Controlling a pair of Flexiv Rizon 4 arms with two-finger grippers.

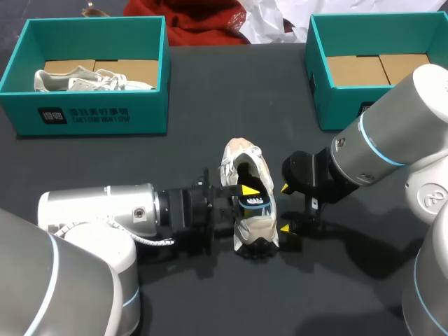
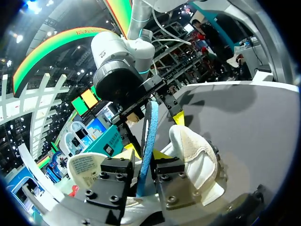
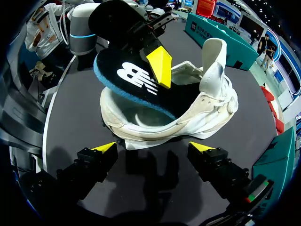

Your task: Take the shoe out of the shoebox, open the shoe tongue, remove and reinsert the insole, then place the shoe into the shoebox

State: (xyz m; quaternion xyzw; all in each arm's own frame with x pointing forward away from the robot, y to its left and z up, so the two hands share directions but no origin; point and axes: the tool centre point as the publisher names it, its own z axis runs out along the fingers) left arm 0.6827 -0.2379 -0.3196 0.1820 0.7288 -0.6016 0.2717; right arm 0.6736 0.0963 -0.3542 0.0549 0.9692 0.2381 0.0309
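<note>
So the worn white sneaker [image 1: 250, 203] sits mid-frame on the dark tabletop [image 1: 210, 91], well below the teal cardboard shoebox [image 1: 91, 115] at upper left. The left fingers [image 1: 248, 189] are clamped on its black, blue-backed insole [image 3: 127, 80], which is sticking halfway out. The right fingers [image 1: 285, 187] are spread wide just right of the sneaker, holding nothing.

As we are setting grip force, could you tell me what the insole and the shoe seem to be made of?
The insole looks like foam: a matte black fabric-like top over a porous blue edge. The shoe seems off-white textile with smoother, leather-like overlays and a soft, towelling-like heel lining; I cannot be sure.
</note>
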